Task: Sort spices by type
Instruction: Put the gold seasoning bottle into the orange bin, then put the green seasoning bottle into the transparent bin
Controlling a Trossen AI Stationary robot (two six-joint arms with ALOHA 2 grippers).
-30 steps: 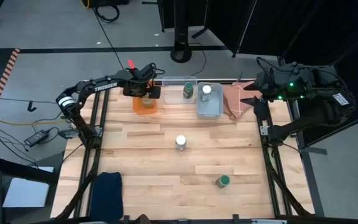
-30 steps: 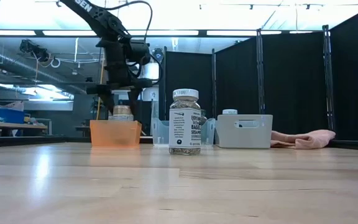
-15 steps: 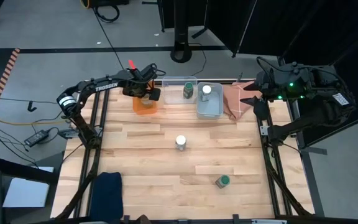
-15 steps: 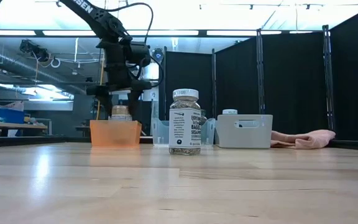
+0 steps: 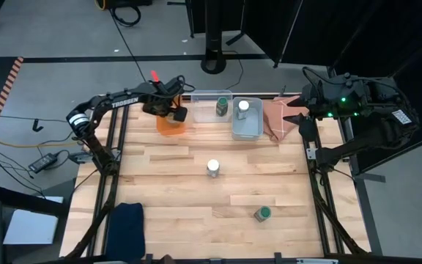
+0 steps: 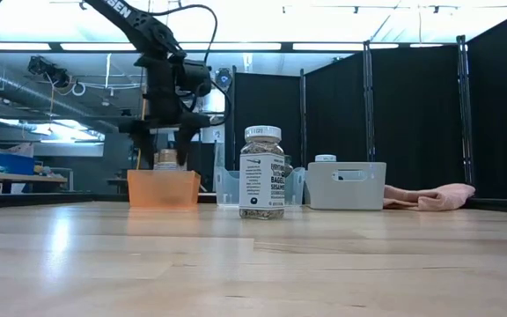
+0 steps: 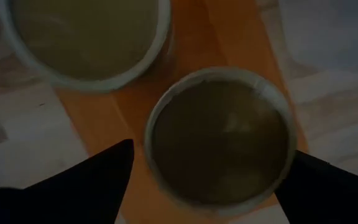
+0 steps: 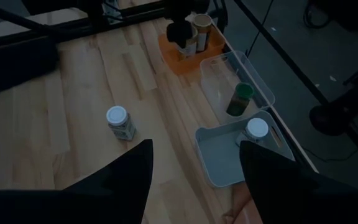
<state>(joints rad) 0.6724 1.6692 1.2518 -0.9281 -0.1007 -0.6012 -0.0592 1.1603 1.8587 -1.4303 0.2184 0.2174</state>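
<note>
Overall: pale wood-plank bench [image 5: 196,183]; black curtain panels [image 6: 394,123] and ceiling strip lights behind. Orange bin [image 5: 171,123] holds two tan-lidded jars [image 7: 219,140]; left hand [image 5: 174,111] above them, fingers wide, holding nothing. Clear bin [image 8: 235,81]: green-lidded jar [image 8: 241,98]. Pale-blue bin [image 8: 229,155]: white-lidded jar [image 8: 256,130]. Loose on bench: second white-lidded jar [image 5: 213,168], second green-lidded jar [image 5: 262,213]. Right hand [image 8: 194,168] parked at far right, half-open, empty.

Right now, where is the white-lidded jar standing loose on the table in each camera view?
High view: white-lidded jar at table centre.
Low view: jar centre, in front of the bins.
Left wrist view: not in it.
Right wrist view: jar on bare wood.
Shared landmark: orange bin.
</note>
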